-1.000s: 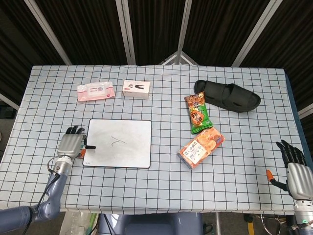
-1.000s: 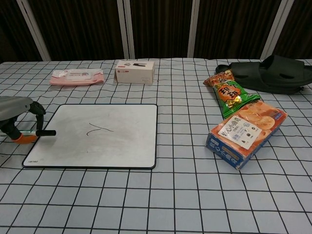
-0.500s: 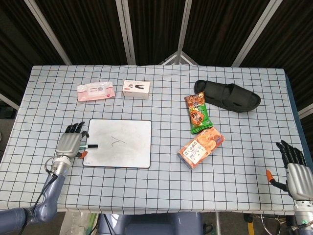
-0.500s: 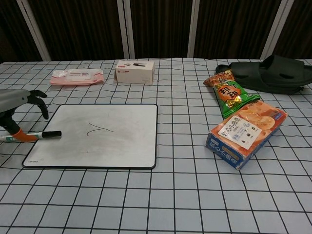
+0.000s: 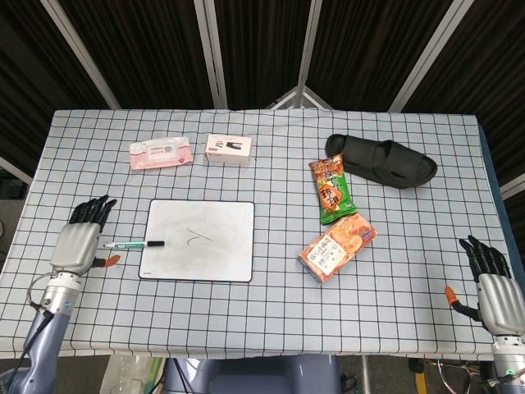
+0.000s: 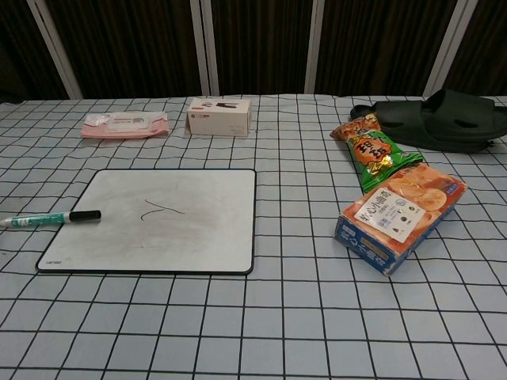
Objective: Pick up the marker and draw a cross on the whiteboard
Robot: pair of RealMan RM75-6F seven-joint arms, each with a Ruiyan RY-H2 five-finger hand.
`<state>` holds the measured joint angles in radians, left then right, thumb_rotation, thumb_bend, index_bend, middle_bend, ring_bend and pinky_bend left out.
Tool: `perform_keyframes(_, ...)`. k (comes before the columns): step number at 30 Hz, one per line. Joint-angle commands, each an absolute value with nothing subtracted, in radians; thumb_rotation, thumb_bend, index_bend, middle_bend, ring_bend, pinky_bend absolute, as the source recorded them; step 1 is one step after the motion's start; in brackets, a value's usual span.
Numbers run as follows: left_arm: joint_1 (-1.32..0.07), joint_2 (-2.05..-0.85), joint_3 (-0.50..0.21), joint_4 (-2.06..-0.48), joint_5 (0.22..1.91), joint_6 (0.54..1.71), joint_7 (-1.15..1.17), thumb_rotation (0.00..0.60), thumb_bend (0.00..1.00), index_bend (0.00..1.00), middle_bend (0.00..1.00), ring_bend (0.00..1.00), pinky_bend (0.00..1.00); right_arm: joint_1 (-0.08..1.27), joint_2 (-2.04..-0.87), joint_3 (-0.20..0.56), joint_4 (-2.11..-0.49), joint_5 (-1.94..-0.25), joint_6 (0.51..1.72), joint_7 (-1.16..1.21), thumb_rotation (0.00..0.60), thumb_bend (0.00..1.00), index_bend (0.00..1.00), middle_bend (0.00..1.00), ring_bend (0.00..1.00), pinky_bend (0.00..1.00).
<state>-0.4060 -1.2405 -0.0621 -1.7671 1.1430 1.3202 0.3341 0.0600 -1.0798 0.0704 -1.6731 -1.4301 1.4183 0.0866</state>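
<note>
The marker [image 5: 134, 244] lies flat across the left edge of the whiteboard [image 5: 199, 240], left of centre in the head view, its black cap resting on the board and its green-and-white barrel sticking out over the checked worktop [image 5: 262, 312]. In the chest view the marker [image 6: 49, 218] sits at the far left edge of the frame, cap end on the whiteboard [image 6: 158, 220]. A thin dark mark of two short strokes meeting at a point shows near the middle of the board.

The left hand [image 5: 77, 240] is at the left edge of the head view, just left of the marker's barrel end, palm down, fingers spread wide and holding nothing. The right hand [image 5: 490, 283] is at the lower right corner of that frame, well apart from the board, fingers also spread and empty. Neither hand shows in the chest view.

Above the board lie a pink wipes pack [image 5: 161, 153] and a small white box [image 5: 228, 149]. To the right are a black slipper [image 5: 382, 161], a green snack bag [image 5: 331, 190] and an orange snack pack [image 5: 337, 245].
</note>
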Motion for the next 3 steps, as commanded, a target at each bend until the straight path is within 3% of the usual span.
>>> perform_keyframes(1, -0.299, -1.153, 0.024, -1.813, 1.277, 1.433, 0.220, 0.600, 0.12, 0.00, 0.00, 0.00, 0.00, 0.060, -1.081, 0.067, -1.671, -1.436, 1.420, 0.081, 0.600, 0.34, 0.00, 0.00, 0.00, 0.00)
perform_keyframes(3, -0.254, -1.132, 0.058, -1.809, 1.327, 1.476, 0.153, 0.600, 0.12, 0.00, 0.00, 0.00, 0.00, 0.060, -1.081, 0.067, -1.672, -1.434, 1.418, 0.079, 0.600, 0.34, 0.00, 0.00, 0.00, 0.00)
